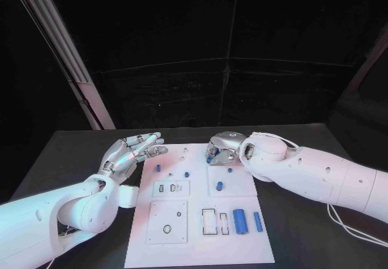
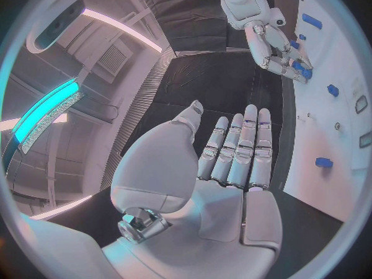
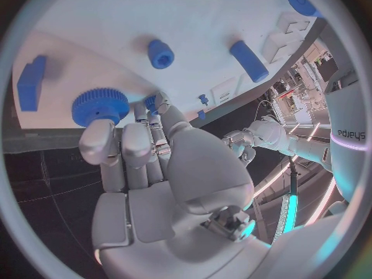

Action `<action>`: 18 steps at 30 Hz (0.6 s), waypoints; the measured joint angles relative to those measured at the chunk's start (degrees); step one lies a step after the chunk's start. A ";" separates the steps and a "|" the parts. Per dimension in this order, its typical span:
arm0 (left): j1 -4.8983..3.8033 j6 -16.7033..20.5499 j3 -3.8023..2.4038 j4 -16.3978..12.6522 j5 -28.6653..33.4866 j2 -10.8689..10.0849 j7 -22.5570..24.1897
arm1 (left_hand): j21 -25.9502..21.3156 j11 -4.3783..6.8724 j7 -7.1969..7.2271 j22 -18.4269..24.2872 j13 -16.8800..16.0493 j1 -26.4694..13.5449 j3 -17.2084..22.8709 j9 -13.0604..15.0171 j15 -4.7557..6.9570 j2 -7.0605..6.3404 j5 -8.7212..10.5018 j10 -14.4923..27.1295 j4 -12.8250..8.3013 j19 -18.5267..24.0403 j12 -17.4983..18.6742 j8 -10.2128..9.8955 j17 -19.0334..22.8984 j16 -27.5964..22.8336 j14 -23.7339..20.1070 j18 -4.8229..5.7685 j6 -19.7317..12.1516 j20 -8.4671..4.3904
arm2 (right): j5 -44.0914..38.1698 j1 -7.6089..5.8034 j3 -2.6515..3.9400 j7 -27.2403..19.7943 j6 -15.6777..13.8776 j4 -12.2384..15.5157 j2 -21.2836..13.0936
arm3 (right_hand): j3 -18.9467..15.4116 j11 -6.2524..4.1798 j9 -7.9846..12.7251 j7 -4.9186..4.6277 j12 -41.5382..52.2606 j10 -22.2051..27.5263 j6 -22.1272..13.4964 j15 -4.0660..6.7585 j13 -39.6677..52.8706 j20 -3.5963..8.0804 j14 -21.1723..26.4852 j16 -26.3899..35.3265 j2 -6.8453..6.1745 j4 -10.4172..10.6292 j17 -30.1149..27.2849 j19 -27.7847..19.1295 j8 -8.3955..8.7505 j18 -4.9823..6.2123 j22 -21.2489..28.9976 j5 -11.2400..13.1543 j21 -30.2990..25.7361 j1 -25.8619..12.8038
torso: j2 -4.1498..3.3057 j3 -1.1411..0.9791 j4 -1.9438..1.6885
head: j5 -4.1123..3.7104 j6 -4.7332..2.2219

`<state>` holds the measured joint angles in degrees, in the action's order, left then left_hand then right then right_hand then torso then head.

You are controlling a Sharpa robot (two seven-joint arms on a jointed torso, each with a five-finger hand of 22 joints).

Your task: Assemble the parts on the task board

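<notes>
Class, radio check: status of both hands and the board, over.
Left hand open, raised beside board. Right hand fingers on a blue gear at board's far end; grip unclear. Small blue piece right at the right fingertips.

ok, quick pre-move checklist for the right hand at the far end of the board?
1. Right hand over the task board's far end: ok.
2. Fingertips at the blue gear: ok, touching its edge.
3. Gear actually gripped: cannot tell; the fingers hide the contact.
4. Left hand clear of the work: ok, open, held off the board's left edge.
5. Small blue pegs near the gear out of the hand's way: no, a small blue piece is right at the fingertips.
6. Gear seated in its place: cannot tell.
</notes>
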<state>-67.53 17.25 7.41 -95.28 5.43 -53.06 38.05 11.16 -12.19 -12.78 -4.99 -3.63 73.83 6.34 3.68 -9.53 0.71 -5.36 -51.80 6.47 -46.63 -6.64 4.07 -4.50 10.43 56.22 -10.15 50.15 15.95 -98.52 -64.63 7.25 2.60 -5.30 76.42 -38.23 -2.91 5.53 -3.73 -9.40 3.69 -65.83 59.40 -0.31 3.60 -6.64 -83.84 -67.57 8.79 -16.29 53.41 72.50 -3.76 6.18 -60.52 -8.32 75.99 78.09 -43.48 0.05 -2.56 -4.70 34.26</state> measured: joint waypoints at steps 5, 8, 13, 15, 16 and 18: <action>-0.02 -0.01 0.00 0.14 -0.01 0.02 -0.08 | 0.00 0.00 0.01 0.06 0.00 0.00 0.00 0.00 0.00 0.00 0.00 0.00 0.00 0.00 0.00 0.00 0.02 0.00 0.00 0.00 -0.25 0.00 | -0.08 -0.11 0.07 0.09 0.19 -0.28 0.17 | 1.15 -0.11 0.02 0.16 0.00 -0.51 0.73 0.00 0.00 -0.01 0.00 -0.96 1.38 0.62 0.77 0.42 0.01 0.01 -1.19 0.01 0.73 -0.88 | -0.07 -0.01 -0.07 | -0.04 0.16; -0.02 0.00 0.00 0.20 -0.01 0.04 -0.09 | 0.00 -0.21 0.11 0.07 0.00 0.00 0.00 -0.03 0.00 0.00 0.00 0.21 0.00 0.00 0.00 0.00 0.05 0.00 0.00 0.00 -0.51 0.00 | -0.11 -0.15 0.09 0.19 0.20 -0.36 0.27 | 1.67 -0.55 0.00 0.42 0.00 -1.40 1.31 0.00 -0.01 0.09 0.00 -1.50 2.07 1.11 1.27 0.80 0.22 0.01 -2.13 0.02 1.39 -1.60 | -0.11 -0.01 -0.10 | -0.09 0.24; -0.03 0.03 0.00 0.29 -0.01 0.03 -0.10 | 0.00 -0.21 0.11 0.06 0.00 0.00 0.00 -0.05 0.00 0.00 0.00 0.20 0.00 0.00 0.00 0.00 0.05 0.00 0.00 0.00 -0.51 0.00 | -0.13 -0.14 0.04 0.26 -0.30 -0.23 0.29 | 3.63 -0.91 0.00 0.75 0.00 -2.79 2.39 0.00 0.07 0.50 0.00 -2.31 2.49 1.20 1.73 1.36 -0.03 0.02 -3.42 0.32 2.30 -2.06 | -0.14 0.00 -0.15 | -0.21 0.27; -0.05 0.05 0.00 0.31 -0.01 -0.02 -0.10 | 0.00 -0.21 0.11 0.06 0.00 0.00 0.00 -0.05 0.00 0.00 0.00 0.21 0.00 0.00 0.00 -0.23 0.05 0.00 0.00 0.00 -0.51 0.00 | 0.10 -0.03 -0.05 0.21 -0.88 -0.08 0.19 | 4.17 -0.82 0.01 0.77 0.00 -2.87 2.40 0.03 0.06 0.50 -0.02 -2.32 2.93 1.60 1.73 1.36 -0.03 0.01 -3.72 0.31 2.39 -2.51 | -0.15 0.00 -0.17 | -0.22 0.19; -0.05 0.07 0.00 0.31 0.00 -0.04 -0.10 | 0.00 -0.21 0.11 0.06 -0.01 0.00 0.00 -0.05 0.00 0.00 0.00 0.21 0.00 0.00 0.00 -0.24 0.05 0.00 0.00 0.00 -0.51 0.00 | 0.30 0.02 -0.06 0.14 -1.24 -0.05 0.13 | 4.34 -0.82 0.00 0.77 0.00 -2.87 2.40 0.15 0.07 0.50 -0.14 -2.32 3.00 1.76 1.73 1.35 -0.03 0.02 -3.82 0.31 2.54 -2.59 | -0.15 0.00 -0.17 | -0.22 0.13; -0.08 0.10 0.00 0.31 0.06 -0.08 -0.06 | 0.00 -0.21 0.11 0.10 0.00 0.00 0.00 -0.05 0.00 0.00 0.00 0.20 0.00 0.00 0.00 -0.24 0.05 0.00 0.00 0.00 -0.51 0.00 | 0.82 0.06 -0.07 -0.01 -2.35 -0.04 0.00 | 4.57 -0.82 0.00 0.77 0.00 -2.87 2.41 0.22 0.06 0.50 -0.21 -2.49 3.14 2.00 1.76 1.36 -0.01 0.02 -3.94 0.31 2.54 -2.73 | -0.15 0.01 -0.18 | -0.27 -0.01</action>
<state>-67.61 17.34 7.41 -94.97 5.50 -53.13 37.99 11.15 -12.39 -12.67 -4.90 -3.63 73.84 6.34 3.63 -9.52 0.71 -5.36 -51.59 6.47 -46.63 -6.64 3.82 -4.45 10.43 56.22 -10.15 49.64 15.95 -97.69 -64.56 7.18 2.58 -7.65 76.38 -38.23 1.66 4.71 -3.73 -8.62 3.69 -68.70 61.81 -0.09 3.67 -6.14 -84.05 -70.06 11.93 -14.29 55.17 73.85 -3.77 6.20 -64.46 -8.01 78.54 75.36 -43.63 0.06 -2.74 -4.98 34.25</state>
